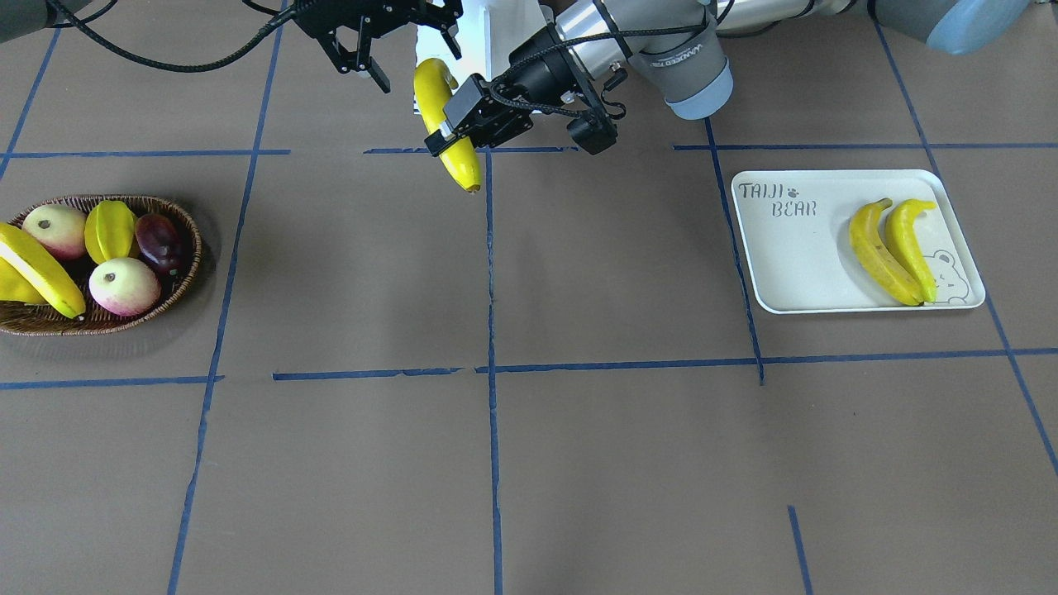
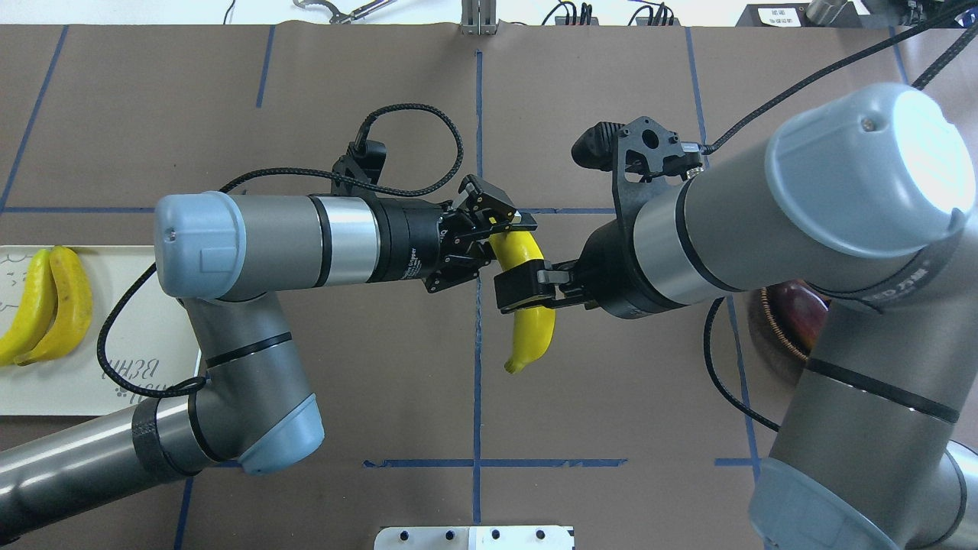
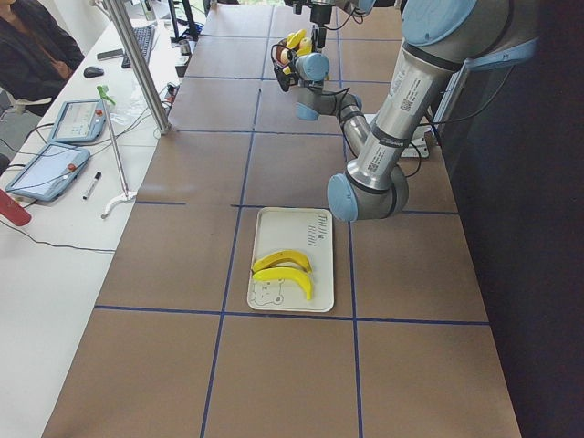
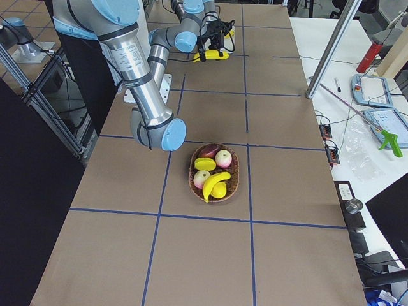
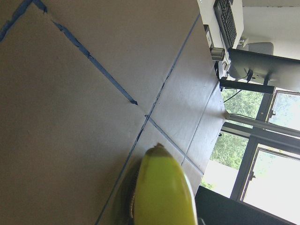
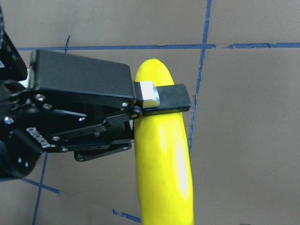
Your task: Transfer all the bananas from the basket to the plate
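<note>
A banana hangs in the air over the table's middle, also in the overhead view. My left gripper is shut on its middle; the right wrist view shows one finger across it. My right gripper is open, its fingers apart around the banana's end nearer the robot. Two bananas lie side by side on the white plate. One banana lies in the wicker basket.
The basket also holds a yellow starfruit, two pale pink-green fruits, a dark purple fruit and a stubby yellow fruit. In the overhead view my right arm hides most of the basket. Blue tape lines cross the brown table.
</note>
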{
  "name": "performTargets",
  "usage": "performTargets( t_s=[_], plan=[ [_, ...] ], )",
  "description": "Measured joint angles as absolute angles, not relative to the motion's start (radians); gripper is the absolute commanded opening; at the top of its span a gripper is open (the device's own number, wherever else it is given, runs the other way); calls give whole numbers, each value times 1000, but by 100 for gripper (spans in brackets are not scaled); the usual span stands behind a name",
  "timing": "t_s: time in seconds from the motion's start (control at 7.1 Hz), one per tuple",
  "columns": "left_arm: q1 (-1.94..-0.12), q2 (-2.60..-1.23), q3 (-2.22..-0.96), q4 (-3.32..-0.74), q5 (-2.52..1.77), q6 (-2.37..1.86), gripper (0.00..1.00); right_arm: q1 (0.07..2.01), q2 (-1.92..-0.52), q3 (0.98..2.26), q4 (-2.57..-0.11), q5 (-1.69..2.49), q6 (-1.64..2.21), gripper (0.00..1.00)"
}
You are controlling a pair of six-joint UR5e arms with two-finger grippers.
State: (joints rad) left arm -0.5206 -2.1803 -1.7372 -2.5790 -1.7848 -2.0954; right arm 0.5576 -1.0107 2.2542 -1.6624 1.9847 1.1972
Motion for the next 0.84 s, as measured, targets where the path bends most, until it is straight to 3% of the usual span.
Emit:
performTargets(
  t_s=[0.28,0.84],
  plan=[
    [-592,-2166,-1739,-2514,-1886,-2046,0,582,-1029,2287,-1674,1995,1198,100],
    [-772,-1989,-1772,-2409,-2061,-1857,0,626,-1092,2309,-1734,1996,1197,100]
  ],
)
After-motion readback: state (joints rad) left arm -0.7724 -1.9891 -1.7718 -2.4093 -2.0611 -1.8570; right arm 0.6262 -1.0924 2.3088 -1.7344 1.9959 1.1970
